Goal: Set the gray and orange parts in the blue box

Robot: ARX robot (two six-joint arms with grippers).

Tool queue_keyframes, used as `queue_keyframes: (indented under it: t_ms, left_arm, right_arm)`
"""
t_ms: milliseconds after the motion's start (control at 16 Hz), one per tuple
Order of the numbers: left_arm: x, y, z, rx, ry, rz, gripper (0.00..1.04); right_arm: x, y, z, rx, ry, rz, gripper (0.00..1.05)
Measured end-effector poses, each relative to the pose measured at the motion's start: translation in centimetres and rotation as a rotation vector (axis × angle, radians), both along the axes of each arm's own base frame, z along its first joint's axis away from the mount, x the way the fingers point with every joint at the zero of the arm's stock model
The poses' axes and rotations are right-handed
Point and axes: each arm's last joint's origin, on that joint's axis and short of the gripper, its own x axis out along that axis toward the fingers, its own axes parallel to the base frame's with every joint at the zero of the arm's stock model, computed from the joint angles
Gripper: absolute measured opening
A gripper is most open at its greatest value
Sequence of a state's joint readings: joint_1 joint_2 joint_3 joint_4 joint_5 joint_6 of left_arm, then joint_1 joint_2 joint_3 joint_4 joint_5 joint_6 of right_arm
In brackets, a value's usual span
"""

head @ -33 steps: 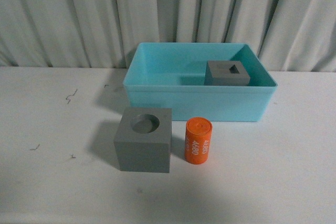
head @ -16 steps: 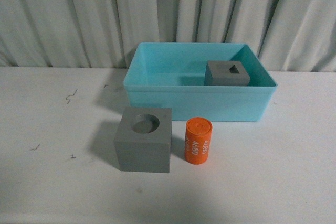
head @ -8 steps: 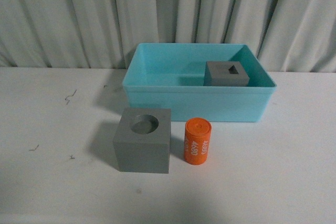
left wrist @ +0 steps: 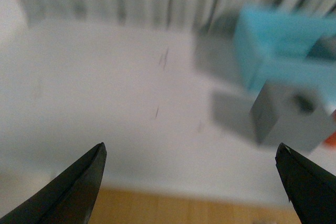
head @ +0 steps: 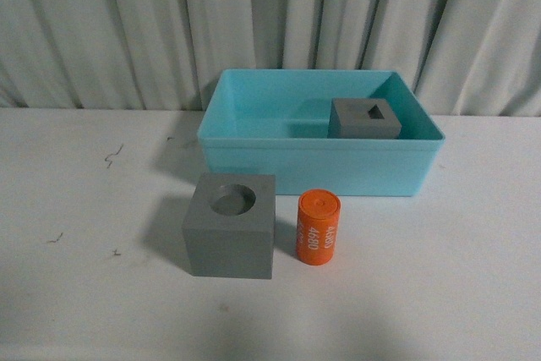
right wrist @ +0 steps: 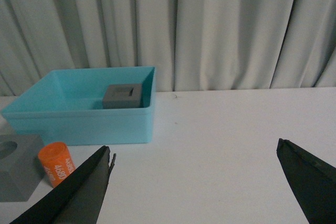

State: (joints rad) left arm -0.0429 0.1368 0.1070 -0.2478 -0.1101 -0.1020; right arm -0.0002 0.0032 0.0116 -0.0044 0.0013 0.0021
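A gray cube with a round hole (head: 231, 225) stands on the white table in front of the blue box (head: 254, 151). Close on its right an orange cylinder (head: 318, 227) with white digits stands upright. A second gray cube with a triangular hole (head: 364, 118) lies inside the box, at its right side. No arm shows in the front view. My left gripper (left wrist: 191, 153) is open and empty, off to the left of the round-hole cube (left wrist: 291, 119). My right gripper (right wrist: 194, 150) is open and empty too, to the right of the cylinder (right wrist: 56, 163) and the box (right wrist: 79, 121).
A pleated gray-white curtain (head: 270, 14) hangs behind the table. Small dark marks (head: 112, 155) dot the tabletop left of the box. The table's wooden front edge (left wrist: 173, 208) shows under the left gripper.
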Motion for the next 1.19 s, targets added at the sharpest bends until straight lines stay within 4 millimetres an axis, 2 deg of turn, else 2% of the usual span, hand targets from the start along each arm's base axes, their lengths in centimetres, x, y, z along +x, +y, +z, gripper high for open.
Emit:
queue_keyframes:
  t_ms: [62,188,375,688,938,1188]
  left_arm:
    - [1.3,0.1,0.9,-0.083,0.194,0.104,0.98]
    - [5.0,-0.1,1.9,-0.208,0.227,0.184,0.98]
    - [10.5,-1.8,0.9,-0.198,0.304,0.122,0.98]
    - [18.0,-3.6,0.9,-0.16,0.322,0.059,0.98]
    - [21.6,-4.9,0.2,-0.129,0.336,-0.018,0.98]
    - [23.4,-6.7,-2.4,-0.073,0.387,-0.088,0.98]
  right_arm:
    - [0.0,0.0,0.0,0.0,-0.001,0.002,0.98]
    - [0.0,0.0,0.0,0.0,0.0,0.001,0.98]
    - [0.0,0.0,0.0,0.0,0.0,0.001,0.98]
    - [0.0,0.0,0.0,0.0,0.0,0.001,0.98]
    - [0.0,0.0,0.0,0.0,0.0,0.001,0.98]
    - [0.0,0.0,0.0,0.0,0.0,0.001,0.98]
